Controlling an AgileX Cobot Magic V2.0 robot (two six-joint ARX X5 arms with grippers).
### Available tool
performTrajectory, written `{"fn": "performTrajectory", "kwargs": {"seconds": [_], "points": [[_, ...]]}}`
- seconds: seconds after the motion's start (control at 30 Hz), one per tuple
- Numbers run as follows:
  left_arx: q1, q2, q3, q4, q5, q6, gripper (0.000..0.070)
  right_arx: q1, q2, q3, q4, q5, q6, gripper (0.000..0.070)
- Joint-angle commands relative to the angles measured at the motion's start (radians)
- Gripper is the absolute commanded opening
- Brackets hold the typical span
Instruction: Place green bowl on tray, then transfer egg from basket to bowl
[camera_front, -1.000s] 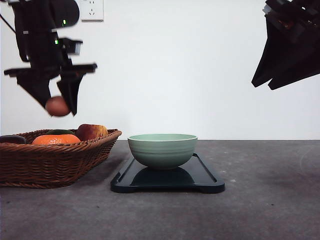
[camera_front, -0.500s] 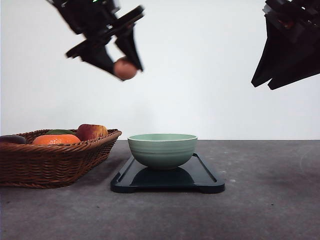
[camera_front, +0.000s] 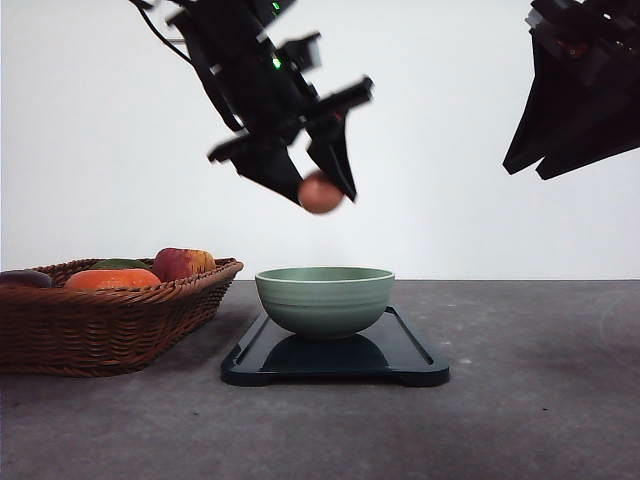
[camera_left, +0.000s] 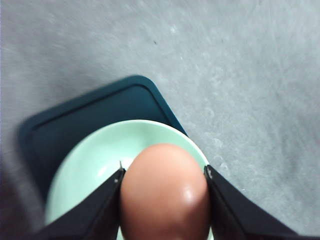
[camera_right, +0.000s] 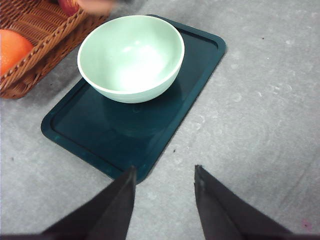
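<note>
The pale green bowl stands on the black tray at the table's middle. My left gripper hangs above the bowl, shut on a brown egg. From the left wrist, the egg sits between both fingers directly over the bowl and tray. The wicker basket is at the left. High at the right, my right gripper stands open; its view has the open right gripper near the tray, with the bowl beyond.
The basket holds an orange, a red apple, and a dark fruit at its left edge. Grey tabletop spreads to the right of the tray. A wall socket sits high on the white wall.
My left gripper has carried the egg from above the basket up and rightward, then down to just above the bowl. The right arm has stayed still.
</note>
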Motion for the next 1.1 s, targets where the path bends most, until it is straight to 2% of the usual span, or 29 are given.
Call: {"fn": "performTrajectory", "kwargs": {"seconds": [0.0,0.37,0.8,0.83,0.97,1.07], "points": [[-0.016,0.041,0.022,0.025,-0.01,0.016,0.0104,0.005,0.006,0.004,0.009,0.0,-0.008,0.0225],[-0.031,0.156,0.022,0.052,-0.118,0.021,0.0104,0.005,0.006,0.004,0.002,0.0,-0.008,0.0225],[-0.031,0.23,0.022,0.056,-0.124,0.023,0.0113,0.005,0.006,0.004,0.002,-0.001,-0.008,0.0225],[-0.031,0.23,0.022,0.057,-0.124,0.023,0.0126,0.005,0.006,0.004,0.002,-0.001,-0.008,0.0225],[-0.031,0.23,0.022,0.072,-0.124,0.023,0.0267,0.005,0.006,0.004,0.002,-0.001,-0.008,0.0225],[-0.031,0.23,0.022,0.075,-0.124,0.023,0.0315,0.005,0.006,0.004,0.002,-0.001,-0.008,0.0225]]}}
